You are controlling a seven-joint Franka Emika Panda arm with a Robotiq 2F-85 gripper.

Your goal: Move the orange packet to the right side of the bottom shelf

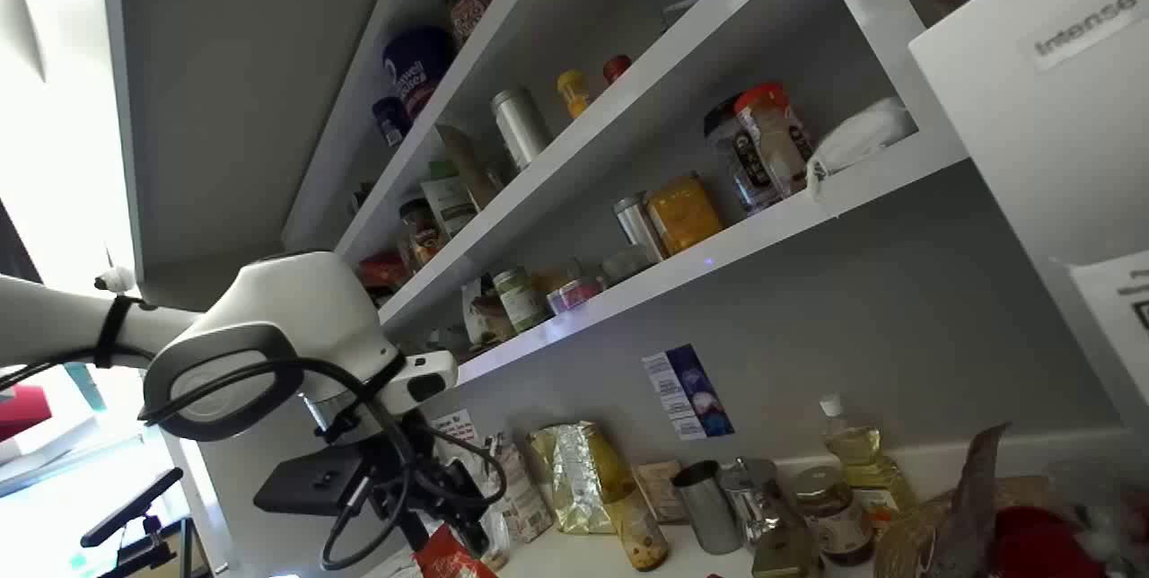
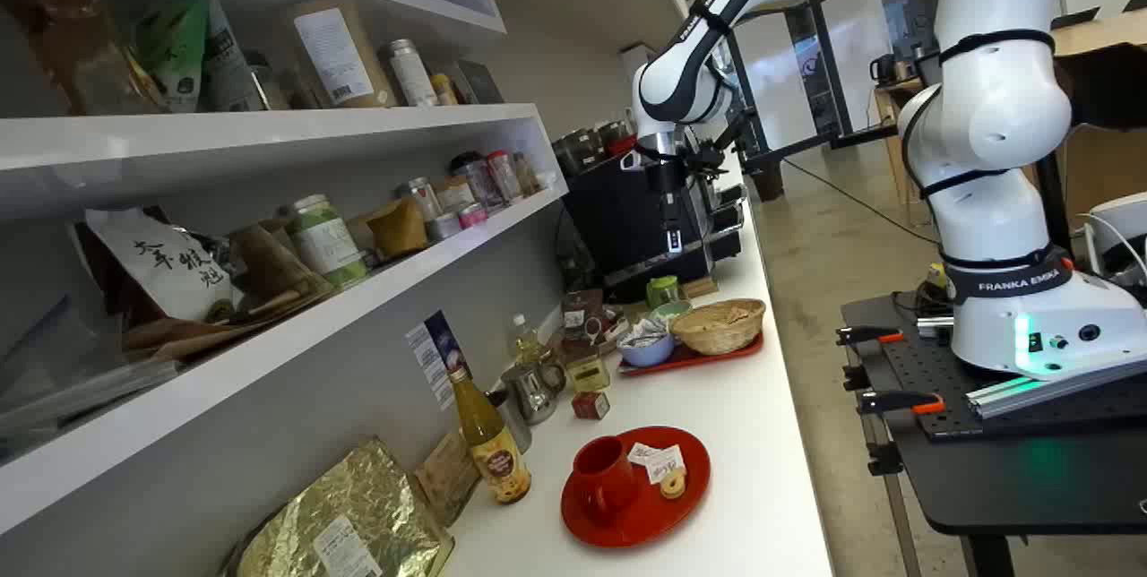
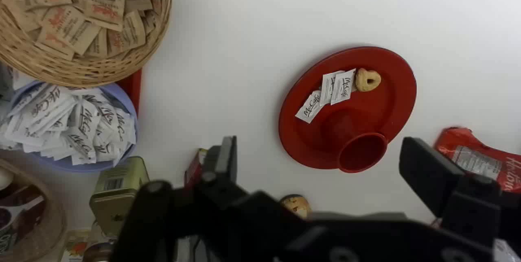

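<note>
Hanging over the counter point(image 3: 220, 50), the gripper point(image 3: 318, 152) has its jaws wide apart, holding nothing.
The orange packet point(image 3: 480, 162) is on this counter, near the plate point(image 3: 397, 85), lower than the bottom shelf point(image 1: 709, 261).

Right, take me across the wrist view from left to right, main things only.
Wicker basket → small red box, partly hidden → red plate → red-orange packet, cut off by the picture's edge.

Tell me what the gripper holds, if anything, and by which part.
Nothing is held: the wrist view shows the gripper open, its fingers wide apart.
</note>
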